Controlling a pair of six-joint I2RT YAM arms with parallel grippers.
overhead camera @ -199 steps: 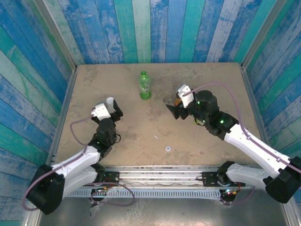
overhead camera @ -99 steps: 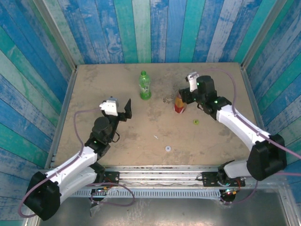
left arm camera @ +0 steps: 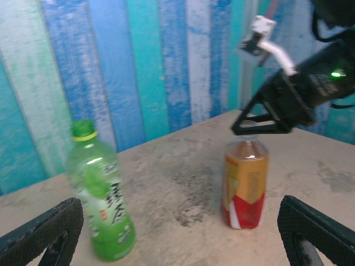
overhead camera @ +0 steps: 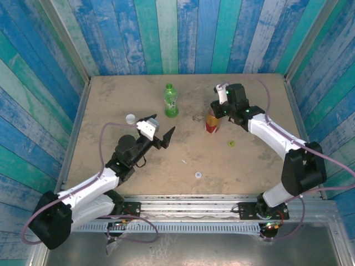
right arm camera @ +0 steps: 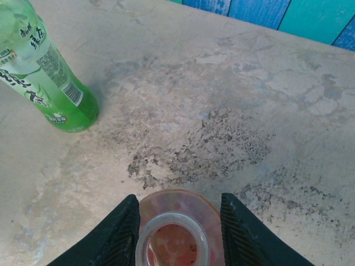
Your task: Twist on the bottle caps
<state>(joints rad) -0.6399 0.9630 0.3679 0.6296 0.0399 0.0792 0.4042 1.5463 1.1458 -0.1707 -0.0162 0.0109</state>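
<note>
The amber bottle (overhead camera: 211, 124) with a red label stands uncapped at centre right. My right gripper (overhead camera: 214, 112) hangs over it, open, its jaws close on either side of the bare neck (right arm camera: 172, 244), with a small gap. The green bottle (overhead camera: 171, 101) stands further back, its yellow-green cap (left arm camera: 83, 128) on. A white-topped clear bottle (overhead camera: 131, 118) stands at the left. A loose yellow-green cap (overhead camera: 231, 144) and a white cap (overhead camera: 198, 175) lie on the table. My left gripper (overhead camera: 165, 138) is raised, wide open and empty, facing both bottles (left arm camera: 246, 183).
The sandy table (overhead camera: 249, 172) is walled by blue and teal planks on three sides. A small pale scrap (overhead camera: 183, 162) lies near the middle. A dark speckled stain (right arm camera: 222, 144) marks the surface between the green and amber bottles.
My right gripper swung back over the amber bottle and its jaws narrowed round the neck. My left gripper rose and swung right, away from the clear bottle.
</note>
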